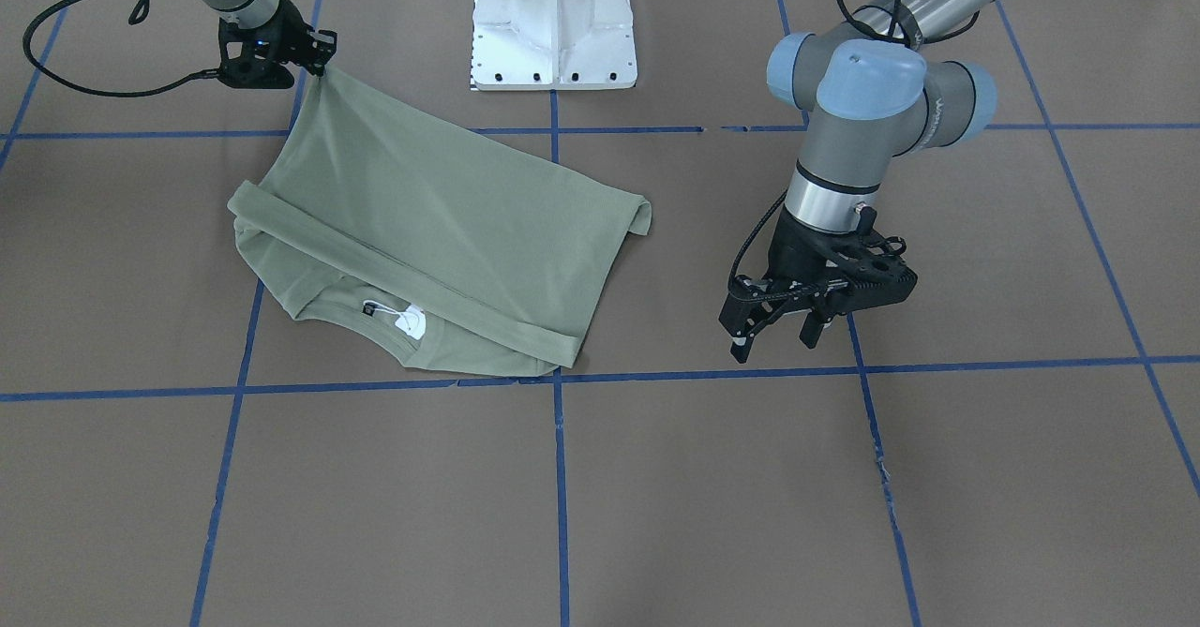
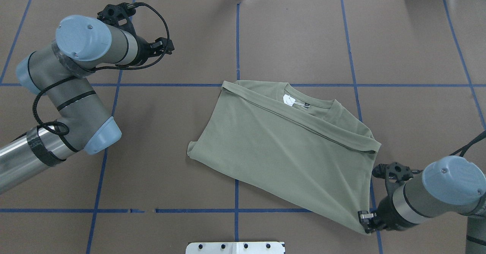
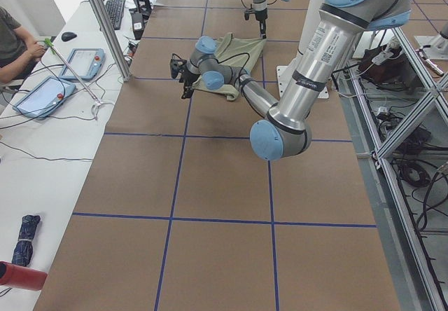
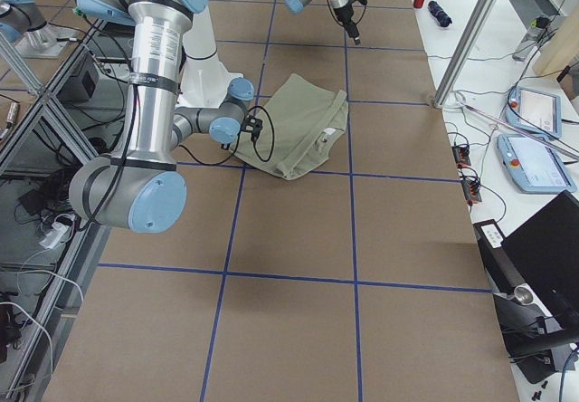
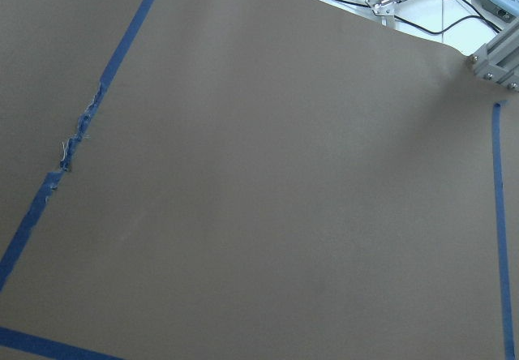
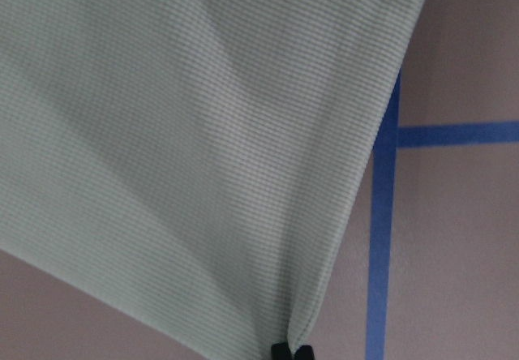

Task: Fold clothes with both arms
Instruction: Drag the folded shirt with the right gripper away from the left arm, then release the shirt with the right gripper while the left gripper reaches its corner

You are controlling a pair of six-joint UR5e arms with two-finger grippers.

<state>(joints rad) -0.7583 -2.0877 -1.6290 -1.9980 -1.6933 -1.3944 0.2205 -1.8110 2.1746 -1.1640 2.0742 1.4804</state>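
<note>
The sage-green shirt [image 1: 441,224] [image 2: 288,147] lies partly folded on the brown table, its round collar and white neck tag [image 1: 410,322] [image 2: 289,99] facing up. My right gripper [image 1: 323,63] [image 2: 363,220] is shut on one bottom corner of the shirt and holds it raised, so the cloth is pulled taut. The right wrist view shows the fabric [image 6: 203,133] gathering into the fingertips [image 6: 290,350]. My left gripper [image 1: 776,336] [image 2: 169,47] hangs open over bare table, well clear of the shirt, with nothing between its fingers. It does not show in the left wrist view.
The white base pedestal [image 1: 553,27] [image 2: 235,247] stands at the robot's edge of the table. Blue tape lines [image 2: 237,37] grid the brown cover, with a torn stretch [image 5: 77,133]. A seated person [image 3: 10,38] and tablets [image 3: 80,62] are at a side desk.
</note>
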